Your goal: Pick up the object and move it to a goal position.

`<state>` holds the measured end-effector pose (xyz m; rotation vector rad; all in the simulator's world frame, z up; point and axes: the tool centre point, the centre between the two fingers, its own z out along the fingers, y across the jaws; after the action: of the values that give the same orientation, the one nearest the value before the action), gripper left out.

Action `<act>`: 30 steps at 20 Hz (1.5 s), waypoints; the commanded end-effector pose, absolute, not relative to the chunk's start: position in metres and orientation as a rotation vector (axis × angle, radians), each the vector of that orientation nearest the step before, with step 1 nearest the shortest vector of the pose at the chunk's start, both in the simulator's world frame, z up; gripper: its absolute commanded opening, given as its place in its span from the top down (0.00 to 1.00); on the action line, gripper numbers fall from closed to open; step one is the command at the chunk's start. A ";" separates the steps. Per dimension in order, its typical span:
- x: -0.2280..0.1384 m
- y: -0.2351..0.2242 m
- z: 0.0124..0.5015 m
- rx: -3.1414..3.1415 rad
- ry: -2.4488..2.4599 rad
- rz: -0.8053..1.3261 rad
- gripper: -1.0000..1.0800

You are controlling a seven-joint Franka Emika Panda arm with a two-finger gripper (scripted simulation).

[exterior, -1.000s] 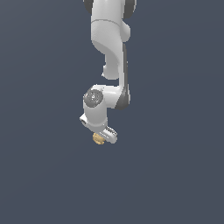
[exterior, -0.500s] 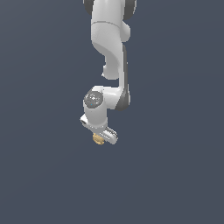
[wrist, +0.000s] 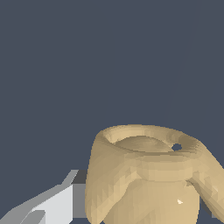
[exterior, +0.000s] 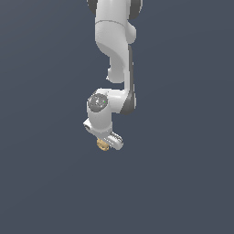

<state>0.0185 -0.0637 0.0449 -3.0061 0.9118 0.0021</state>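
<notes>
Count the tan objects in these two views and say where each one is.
1. The single tan object sits at the gripper at the low end of the white arm in the exterior view. In the wrist view it fills the near foreground beside a grey finger. None other shows.

I see a white arm (exterior: 114,50) with dark grey joint bands and a grey round cap, over a flat slate-blue tabletop (exterior: 183,183). The pincer (exterior: 108,140) is white with light grey shading. The object (wrist: 148,179) is plain tan-yellow, unpatterned.
</notes>
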 end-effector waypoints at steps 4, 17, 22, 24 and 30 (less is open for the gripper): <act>0.017 -0.064 0.067 -3.006 0.912 0.000 1.00; 0.005 -0.064 0.191 -3.005 0.913 0.001 1.00; 0.000 -0.064 0.253 -3.005 0.915 0.000 1.00; -0.002 -0.064 0.277 -3.005 0.915 0.000 1.00; -0.007 -0.065 0.345 -3.006 0.916 0.000 1.00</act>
<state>-0.0053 -0.0646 0.3281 -3.0052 0.9154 -0.0015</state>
